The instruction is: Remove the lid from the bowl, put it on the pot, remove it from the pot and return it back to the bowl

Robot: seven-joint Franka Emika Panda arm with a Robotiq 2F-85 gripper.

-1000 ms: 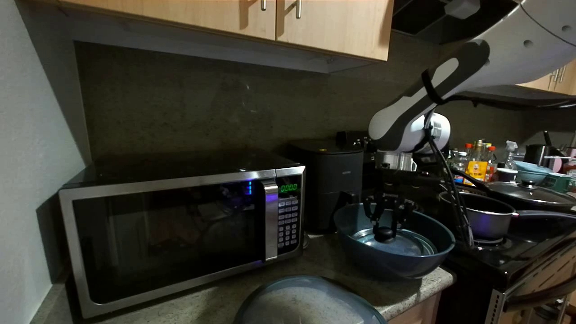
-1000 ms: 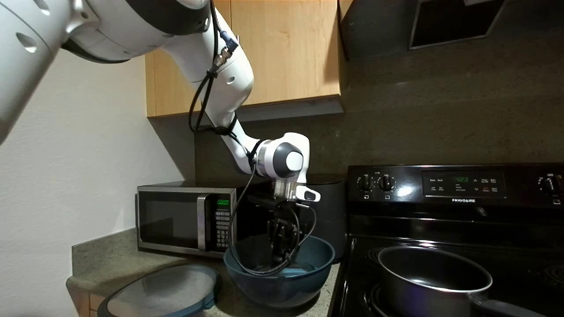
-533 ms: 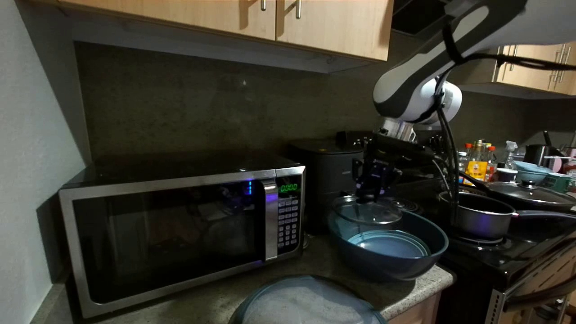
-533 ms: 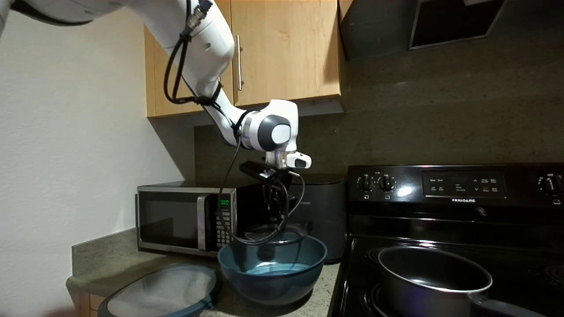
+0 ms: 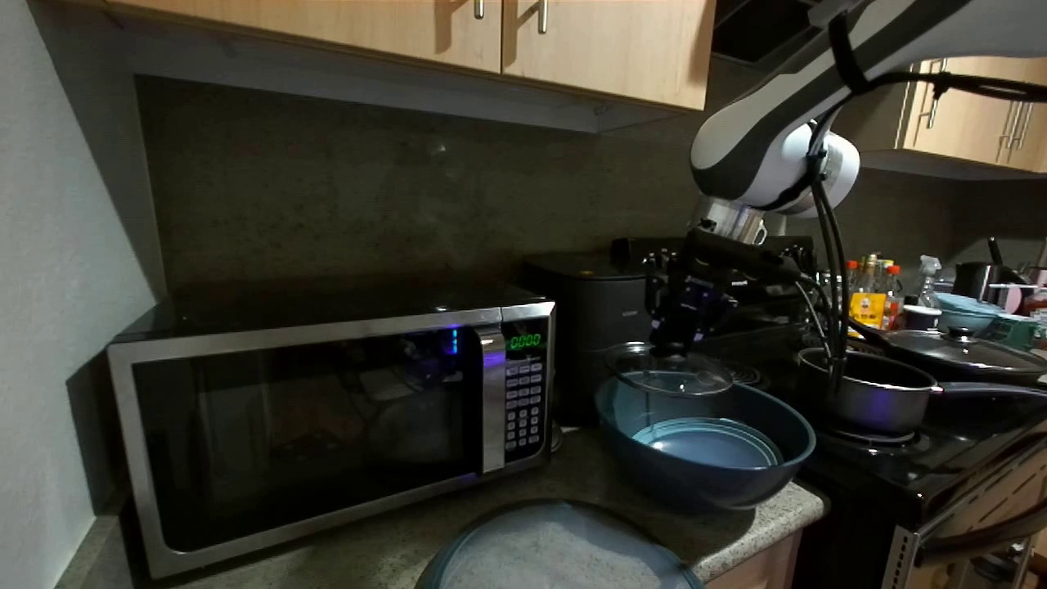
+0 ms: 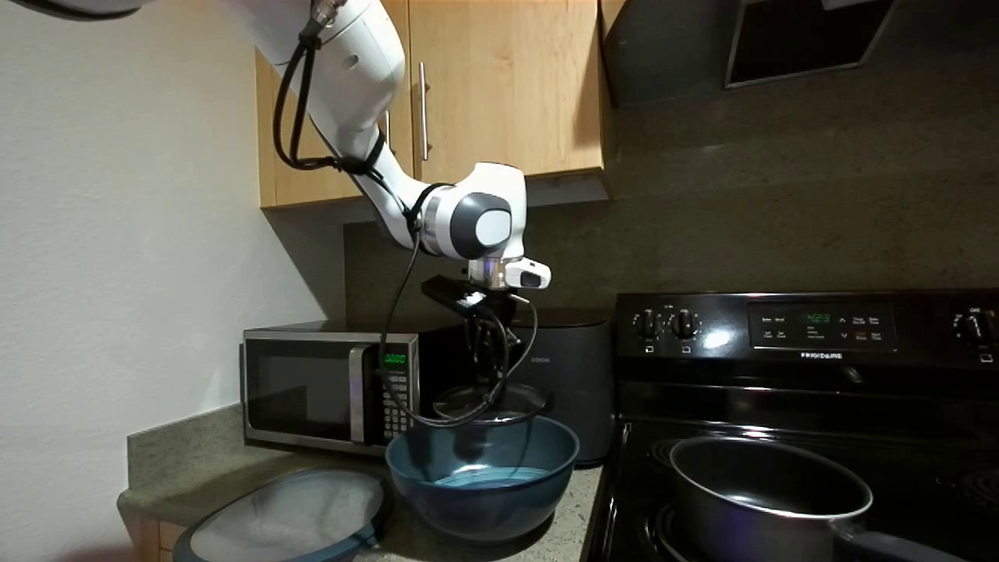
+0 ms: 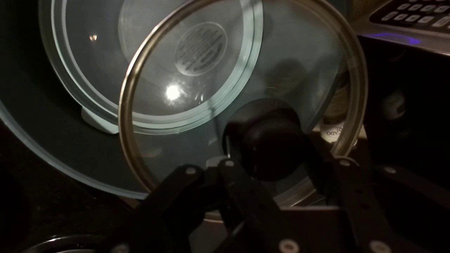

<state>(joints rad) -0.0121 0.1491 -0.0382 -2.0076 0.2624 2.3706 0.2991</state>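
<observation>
The lid is round clear glass with a shiny metal rim and a black knob. My gripper is shut on the knob and holds the lid slightly tilted, just above the back of the bowl. The lid also shows in an exterior view and, with its rim, in the wrist view. The gripper is dark in the wrist view. The large blue-grey bowl stands on the counter, also in an exterior view. The dark pot sits uncovered on the stove, also in an exterior view.
A pale blue round piece lies inside the bowl. The large pale grey dome lies on the counter in front. The microwave and a black appliance stand behind. A covered pan is behind the pot. A cupboard hangs above.
The gripper has risen out of the bowl, lifting the lid from inside it to just above its rim. The bowl has shifted slightly. The pot has not moved.
</observation>
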